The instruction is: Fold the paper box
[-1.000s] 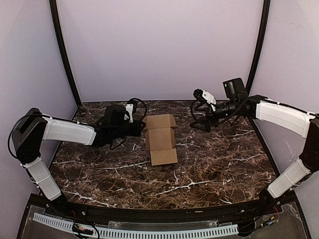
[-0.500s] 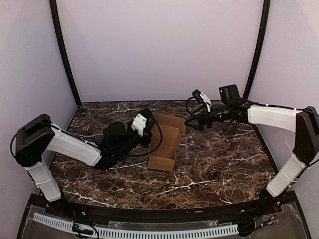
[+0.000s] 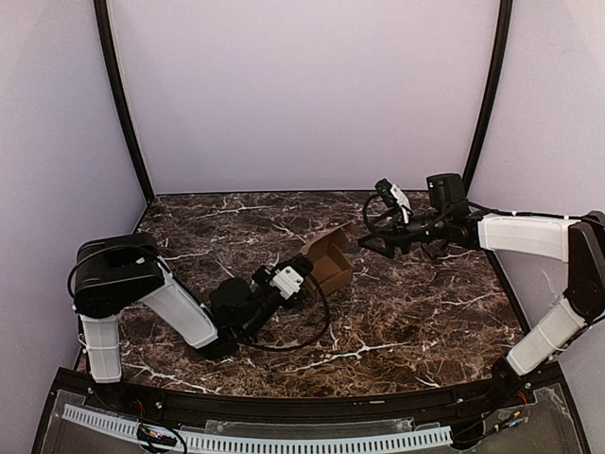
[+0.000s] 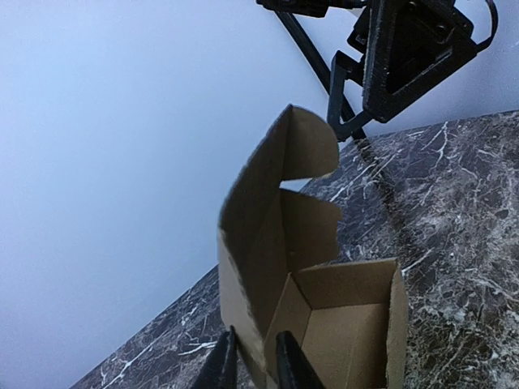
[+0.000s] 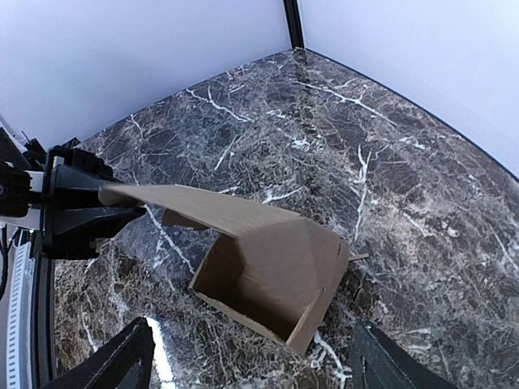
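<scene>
Brown cardboard, the paper box point(image 3: 329, 260) tilts mid-table, one wall pinched by the left gripper point(image 4: 255, 352) at its 7 o'clock; the right gripper point(image 3: 371, 244), fingers spread, hovers near its 3 o'clock.

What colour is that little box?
The paper box is plain brown, unmarked; clearest in the right wrist view.
</scene>
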### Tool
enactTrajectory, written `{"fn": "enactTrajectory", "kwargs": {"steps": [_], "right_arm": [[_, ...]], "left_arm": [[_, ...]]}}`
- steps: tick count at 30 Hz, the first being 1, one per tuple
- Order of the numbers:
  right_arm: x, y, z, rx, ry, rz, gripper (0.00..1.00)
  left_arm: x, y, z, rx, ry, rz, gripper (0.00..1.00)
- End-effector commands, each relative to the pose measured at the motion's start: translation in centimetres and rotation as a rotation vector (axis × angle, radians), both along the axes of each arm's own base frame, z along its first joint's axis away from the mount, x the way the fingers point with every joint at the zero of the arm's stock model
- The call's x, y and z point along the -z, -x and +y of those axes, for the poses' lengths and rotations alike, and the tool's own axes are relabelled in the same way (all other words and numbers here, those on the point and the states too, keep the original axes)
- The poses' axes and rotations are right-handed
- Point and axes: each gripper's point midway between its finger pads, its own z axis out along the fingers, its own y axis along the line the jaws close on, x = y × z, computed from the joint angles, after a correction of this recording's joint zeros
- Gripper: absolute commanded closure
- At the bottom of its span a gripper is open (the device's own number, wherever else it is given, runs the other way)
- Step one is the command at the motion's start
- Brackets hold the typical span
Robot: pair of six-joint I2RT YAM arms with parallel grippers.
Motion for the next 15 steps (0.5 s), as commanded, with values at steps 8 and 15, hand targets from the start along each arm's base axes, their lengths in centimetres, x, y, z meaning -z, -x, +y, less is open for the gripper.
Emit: {"fn": "enactTrajectory", "kwargs": {"steps": [8, 15], "right_arm": [[-2.5, 0.3, 0.5, -0.086, -0.038, -0.057, 0.17], [-2.2, -0.9, -1.5, 0.005, -0.009, 0.019, 0.2]], "left_arm": [[-0.3, 3.7, 1.3, -0.14, -0.118, -0.069, 0.33], [-4.4, 7.3, 5.0, -0.253, 0.107, 0.086, 0.07]]}}
